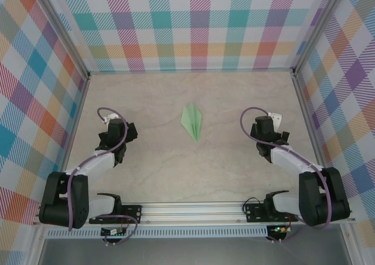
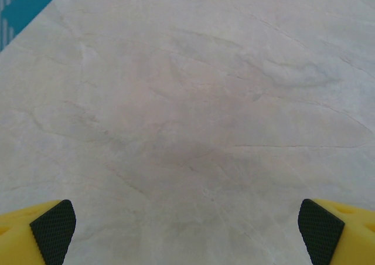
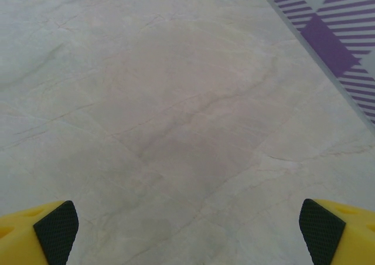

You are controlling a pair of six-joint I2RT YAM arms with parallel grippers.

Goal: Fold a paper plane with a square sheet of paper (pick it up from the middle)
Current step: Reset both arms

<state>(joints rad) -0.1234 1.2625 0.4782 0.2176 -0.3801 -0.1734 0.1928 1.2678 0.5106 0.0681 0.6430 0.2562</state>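
A slim pale mint-green paper plane (image 1: 192, 122) lies flat in the middle of the marble table, its sharp tip toward the near edge and a crease down its centre. My left gripper (image 1: 130, 133) is moving above the table well to its left, open, with only bare table between its yellow, black-padded fingertips (image 2: 54, 230). My right gripper (image 1: 281, 137) is moving above the table well to the plane's right, also open, its pads (image 3: 321, 230) wide apart over bare marble. Neither gripper touches the paper.
Checked walls (image 1: 193, 24) enclose the table on three sides; a purple-striped part of the wall (image 3: 340, 48) appears in the right wrist view. A metal rail (image 1: 193, 209) with both arm bases runs along the near edge.
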